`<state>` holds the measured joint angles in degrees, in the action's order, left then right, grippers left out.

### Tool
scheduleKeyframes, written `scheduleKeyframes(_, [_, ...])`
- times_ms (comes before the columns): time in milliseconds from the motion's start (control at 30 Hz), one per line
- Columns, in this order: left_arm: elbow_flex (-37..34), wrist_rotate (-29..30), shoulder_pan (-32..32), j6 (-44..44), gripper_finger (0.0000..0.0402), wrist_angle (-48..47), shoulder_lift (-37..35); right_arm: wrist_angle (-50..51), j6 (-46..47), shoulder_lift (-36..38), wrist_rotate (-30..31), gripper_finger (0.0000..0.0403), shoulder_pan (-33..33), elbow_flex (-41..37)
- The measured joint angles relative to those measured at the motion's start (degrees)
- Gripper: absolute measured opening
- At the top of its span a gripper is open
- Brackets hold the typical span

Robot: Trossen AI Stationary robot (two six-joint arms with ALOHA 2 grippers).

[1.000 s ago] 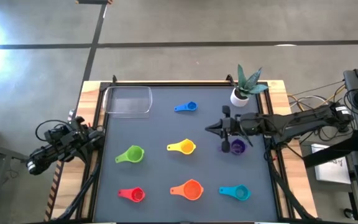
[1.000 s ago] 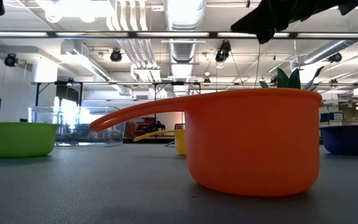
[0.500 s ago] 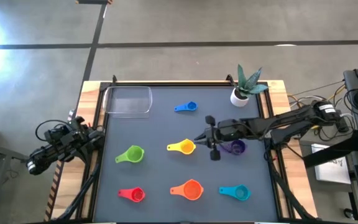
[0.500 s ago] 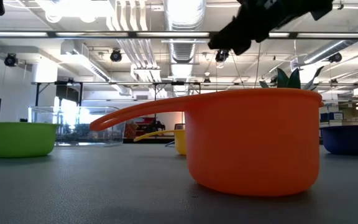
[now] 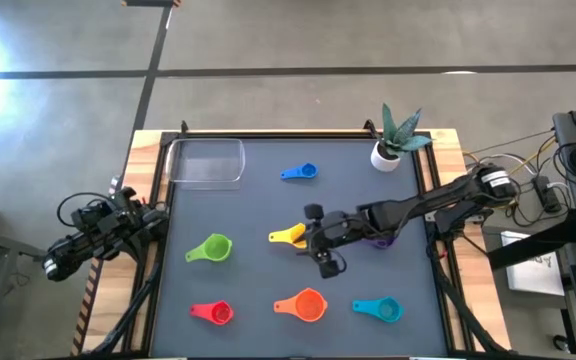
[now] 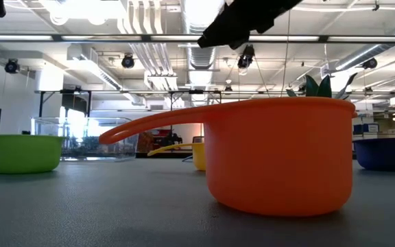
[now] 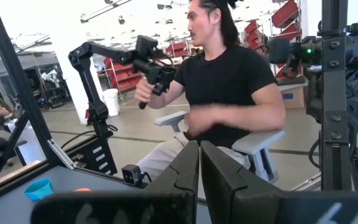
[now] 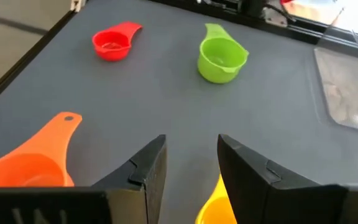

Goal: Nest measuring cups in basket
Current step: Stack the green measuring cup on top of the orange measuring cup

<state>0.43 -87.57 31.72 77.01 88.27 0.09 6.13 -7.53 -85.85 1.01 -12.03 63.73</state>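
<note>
Right end effector (image 5: 320, 243) over mid-bench, fingers apart with nothing between, just beside the yellow cup (image 5: 290, 236). From that yellow cup: purple cup (image 5: 380, 238) toward the plant pot (image 5: 386, 155), partly under the arm; blue cup (image 5: 300, 172) and clear basket (image 5: 206, 161) farther back; green cup (image 5: 211, 248) alongside; red (image 5: 212, 312), orange (image 5: 304, 304) and teal (image 5: 379, 310) cups in the front row. Left end effector (image 7: 199, 163) parked off the bench edge, fingers together.

Cups (image 5: 308, 305) spread over table (image 5: 258, 275); basket (image 5: 206, 161) in far-left corner.

2 dark jointed arms (image 5: 423, 207), blocky black fingers (image 8: 253, 171)
</note>
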Motion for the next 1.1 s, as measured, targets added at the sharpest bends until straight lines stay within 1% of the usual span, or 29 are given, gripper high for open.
scheduleKeyframes(200, [0.0, 0.0, 0.01, -0.01, 0.0, -0.07, 0.01, 2.15, 0.0, 0.47, 0.07, 0.0123, -0.35, 2.4])
scheduleKeyframes(567, [-0.02, 0.0, -0.02, 0.0, 0.0, -0.13, -0.01, 2.36, 1.56, 2.84, 0.05, 0.0123, -0.9, 1.57])
scheduleKeyframes(1100, [-0.01, -0.02, -0.01, -0.01, 0.0, -0.17, 0.01, 2.19, 2.61, 2.58, 0.1, 0.0125, -1.1, 0.85])
